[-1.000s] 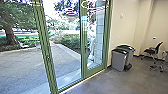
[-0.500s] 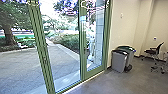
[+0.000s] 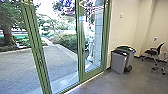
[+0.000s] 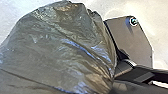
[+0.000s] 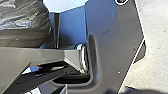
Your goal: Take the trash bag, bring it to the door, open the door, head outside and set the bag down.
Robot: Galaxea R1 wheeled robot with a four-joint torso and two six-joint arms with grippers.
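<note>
The trash bag [image 4: 57, 47], dark and glossy, bulges large in the left wrist view, its folds drawn together toward the lower right. At those gathered folds is my left gripper [image 4: 113, 83], shut on the bag. Part of the same dark bag [image 5: 23, 22] shows at the upper left of the right wrist view. In the head view, the glass door has green frame posts [image 3: 80, 47], with small dark hardware on them. It looks closed.
Two grey bins [image 3: 118, 61] stand against the wall right of the door. An office chair [image 3: 153, 52] is farther right. Beyond the glass lie a paved yard [image 3: 20, 67], a tree trunk [image 3: 8, 37] and bushes.
The head camera has shifted as the robot moves: the near green post stands farther left and more paving shows through the glass. The door looks the same.
</note>
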